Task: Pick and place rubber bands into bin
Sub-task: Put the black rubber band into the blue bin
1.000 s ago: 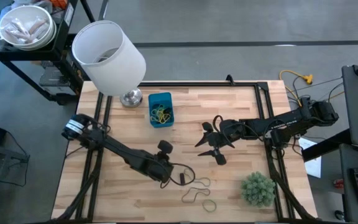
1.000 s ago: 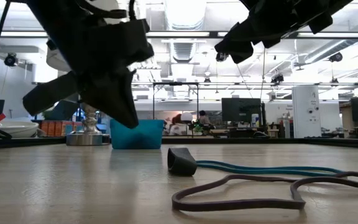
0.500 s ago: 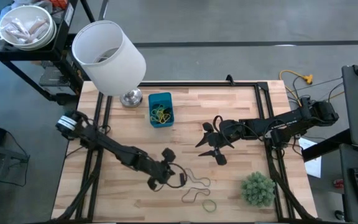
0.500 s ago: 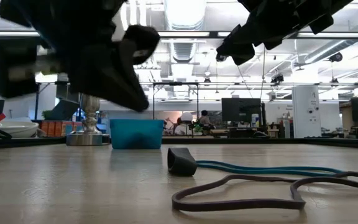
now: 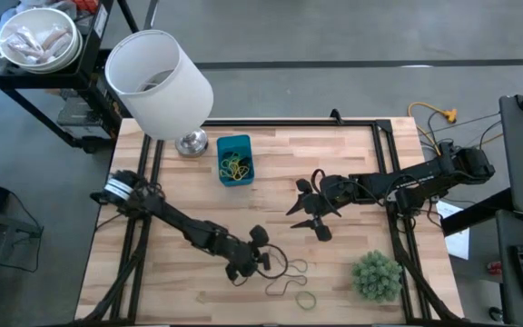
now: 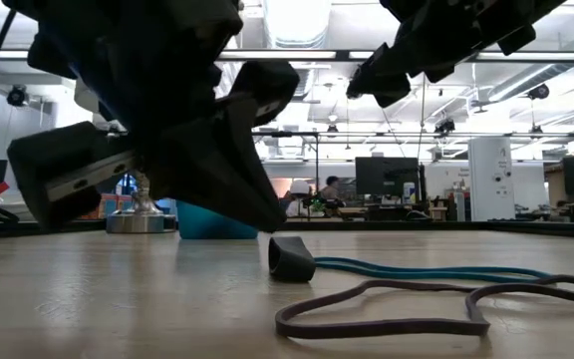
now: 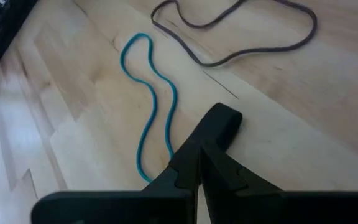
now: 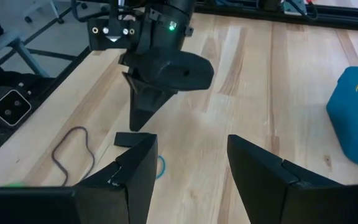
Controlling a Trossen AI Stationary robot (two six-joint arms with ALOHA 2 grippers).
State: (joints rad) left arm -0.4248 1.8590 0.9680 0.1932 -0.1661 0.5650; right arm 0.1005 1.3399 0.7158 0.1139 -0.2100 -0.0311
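Several rubber bands lie flat on the wooden table near its front edge: a short thick black loop [image 7: 224, 119], a teal band [image 7: 146, 106], a brown band [image 7: 241, 31], plus a green one [image 5: 307, 299]. My left gripper [image 7: 197, 149] is shut, nose slanting down, its tip right beside the black loop [image 6: 292, 259]. The blue bin [image 5: 234, 160] stands at the far left-centre with yellow and green bands inside. My right gripper [image 5: 303, 220] hangs open over the table's middle, holding nothing. My left gripper points its shut fingertips [image 8: 137, 126] slanting down at the black loop [image 8: 127, 139] from the table's left. I cannot tell whether the tip touches the loop. The loop lies on the table.
A lamp with a big white shade [image 5: 157, 82] and metal base [image 5: 192, 143] stands at the far left corner, beside the bin. A bushy green plant [image 5: 375, 275] sits near the front right. Black frame rails [image 5: 394, 182] run along the table's sides.
My left gripper, still shut, has gone toward the table's front edge and down, tipping its nose downward and rolling, until its tip stands at the black loop. The bands lie as before.
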